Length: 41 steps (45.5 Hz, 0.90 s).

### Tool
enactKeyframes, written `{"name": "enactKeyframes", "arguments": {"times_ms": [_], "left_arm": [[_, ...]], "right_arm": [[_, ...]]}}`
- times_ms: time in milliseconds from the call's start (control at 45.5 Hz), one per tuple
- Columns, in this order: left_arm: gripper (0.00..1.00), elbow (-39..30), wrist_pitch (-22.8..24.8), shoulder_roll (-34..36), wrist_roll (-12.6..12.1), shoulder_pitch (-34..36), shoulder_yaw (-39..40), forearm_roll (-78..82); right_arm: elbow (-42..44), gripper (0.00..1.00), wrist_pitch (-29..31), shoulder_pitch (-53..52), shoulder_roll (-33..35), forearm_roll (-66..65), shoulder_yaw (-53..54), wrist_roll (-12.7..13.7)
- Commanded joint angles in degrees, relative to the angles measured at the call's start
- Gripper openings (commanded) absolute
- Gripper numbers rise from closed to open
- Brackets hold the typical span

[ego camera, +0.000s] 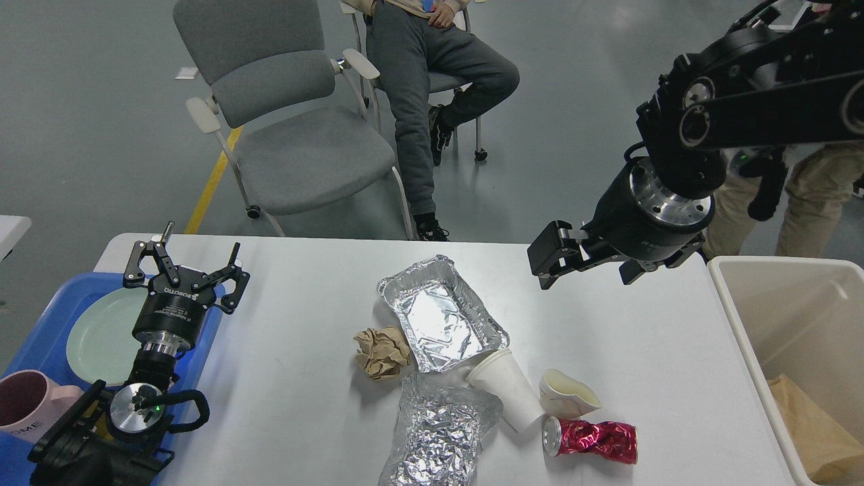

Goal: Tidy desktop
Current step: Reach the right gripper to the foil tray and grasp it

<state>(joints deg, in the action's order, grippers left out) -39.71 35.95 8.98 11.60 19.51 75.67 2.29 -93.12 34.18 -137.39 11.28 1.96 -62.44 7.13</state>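
Below and left of my right pincer (548,260), state unclear: foil tray (442,316) on desktop (607,324), nearer this arm. Left pincer (183,264) spread, empty.

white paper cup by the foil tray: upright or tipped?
Tipped. The cup lies on its side on the desktop, its open mouth toward the foil tray and touching the tray's near corner.

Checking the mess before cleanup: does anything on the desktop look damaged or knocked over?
Yes. On the desktop, a red can lies crushed on its side, a white paper cup has tipped over beside a squashed paper cup, and crumpled foil and a brown paper ball lie loose.
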Motion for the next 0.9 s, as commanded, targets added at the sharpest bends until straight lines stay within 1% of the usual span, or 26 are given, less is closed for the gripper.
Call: {"name": "enactKeyframes", "arguments": {"times_ms": [0,154,220,351,461,505,549,659,703,725,768,878], "left_arm": [[0.97,-0.02,0.0,-0.02,0.0,0.0,0.0,0.0],[0.97,-0.02,0.0,-0.02,0.0,0.0,0.0,0.0],[0.97,-0.02,0.0,0.07,0.0,0.0,0.0,0.0],[0.97,-0.02,0.0,-0.02,0.0,0.0,0.0,0.0],[0.97,-0.02,0.0,-0.02,0.0,0.0,0.0,0.0],[0.97,-0.02,0.0,-0.02,0.0,0.0,0.0,0.0],[0.97,-0.02,0.0,-0.02,0.0,0.0,0.0,0.0],[0.97,-0.02,0.09,-0.02,0.0,0.0,0.0,0.0],[0.97,-0.02,0.0,-0.02,0.0,0.09,0.0,0.0],[0.97,-0.02,0.0,-0.02,0.0,0.0,0.0,0.0],[0.97,-0.02,0.09,-0.02,0.0,0.09,0.0,0.0],[0.97,-0.02,0.09,-0.02,0.0,0.09,-0.09,0.0]], "right_arm": [[3.55,1.0,-2.18,4.05,-0.73,-0.2,0.22,0.07],[11.28,1.0,-8.77,11.78,-2.66,-0.29,0.48,0.07],[15.15,1.0,-10.44,15.3,-3.72,-0.47,0.48,-0.01],[24.2,1.0,-10.89,23.2,-6.62,-2.22,0.48,-0.8],[32.28,1.0,-10.97,30.76,-9.52,-8.36,1.36,-1.16],[35.45,1.0,-10.97,34.1,-10.75,-11.26,2.06,-2.21],[38.87,1.0,-10.97,37.7,-12.24,-14.52,2.33,-4.13],[47.93,1.0,-10.97,46.49,-15.93,-20.76,2.06,-11.16],[51.44,1.0,-11.06,49.83,-16.9,-22.08,2.06,-13.19],[53.11,1.0,-11.06,51.33,-17.34,-22.61,2.06,-13.81],[56.8,1.0,-11.5,54.4,-18.13,-23.58,2.06,-14.25],[64.19,1.0,-14.04,61.88,-21.12,-25.17,1.97,-14.43]]}}
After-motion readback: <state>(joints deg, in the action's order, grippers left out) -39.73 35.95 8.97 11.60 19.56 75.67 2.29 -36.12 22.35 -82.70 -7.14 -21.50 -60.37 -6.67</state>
